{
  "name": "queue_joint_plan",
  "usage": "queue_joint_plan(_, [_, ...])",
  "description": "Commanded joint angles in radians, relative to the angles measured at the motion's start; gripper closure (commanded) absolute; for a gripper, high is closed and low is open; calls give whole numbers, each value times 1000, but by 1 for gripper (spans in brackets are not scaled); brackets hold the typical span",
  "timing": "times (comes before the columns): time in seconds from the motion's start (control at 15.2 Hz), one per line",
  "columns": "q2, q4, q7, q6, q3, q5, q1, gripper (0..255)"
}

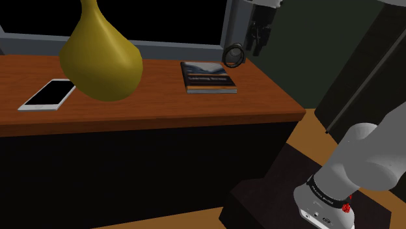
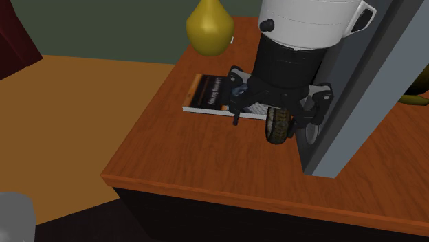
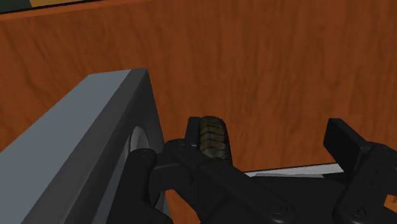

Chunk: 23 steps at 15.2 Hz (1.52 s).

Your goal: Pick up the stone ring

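The stone ring (image 2: 278,124), a dark, rough-ribbed band, stands upright on its edge on the wooden table (image 2: 206,158), close to a grey upright panel (image 2: 357,103). In the shoulder view the ring (image 1: 234,55) shows at the table's back right corner. My black gripper (image 2: 270,121) hangs right over it, open. In the wrist view the ring (image 3: 214,137) sits between the spread fingers of the gripper (image 3: 267,135), tight beside one fingertip (image 3: 193,129) and well apart from the other. I cannot tell whether it touches that near finger.
A book (image 1: 207,77) lies flat just beside the ring. A big yellow vase (image 1: 101,55) and a white phone (image 1: 48,94) stand further toward the shoulder view's left. The grey panel (image 3: 83,146) crowds one side of the gripper. The table's front edge (image 1: 156,120) drops to the floor.
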Motion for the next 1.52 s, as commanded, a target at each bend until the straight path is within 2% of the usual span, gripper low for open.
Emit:
queue_joint_plan(0.0, [20,-51,0,203,6,-3,3,0])
queue_joint_plan(0.26, [13,-92,-2,238,6,-4,3,0])
queue_joint_plan(0.33, [6,-114,-2,253,7,-6,3,255])
queue_joint_plan(0.46, [4,-126,-15,262,-1,-8,-2,255])
queue_joint_plan(0.86, [82,-14,-26,226,-12,6,-1,255])
queue_joint_plan(0.92, [13,-92,-2,238,6,-4,4,255])
queue_joint_plan(1.45, [39,44,3,127,2,0,7,255])
